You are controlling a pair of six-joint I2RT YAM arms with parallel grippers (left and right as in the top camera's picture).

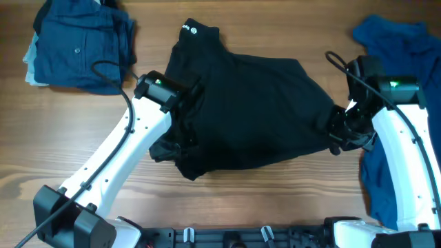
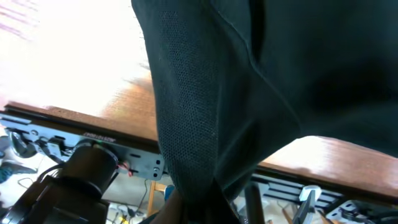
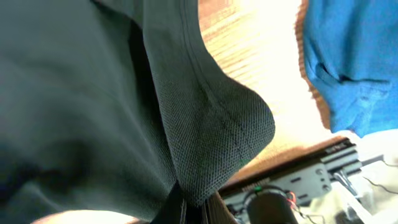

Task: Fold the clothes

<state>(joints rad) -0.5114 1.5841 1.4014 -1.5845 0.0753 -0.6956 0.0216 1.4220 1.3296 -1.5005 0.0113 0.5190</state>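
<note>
I see the big black garment (image 1: pixel 248 110) spread across the middle of the worktop (image 1: pixel 289 34). My left pincer (image 1: pixel 187 105) is clamped on its left edge and my right pincer (image 1: pixel 339 127) is clamped on its right corner. Folded navy clothes (image 1: pixel 79 45) sit far left, and a brighter blue cloth (image 1: pixel 393 41) lies on the right.

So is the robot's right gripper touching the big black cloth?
Touching. The right wrist view shows the black garment running by its seamed edge straight down into the right gripper, pinched between its shut fingers.
</note>
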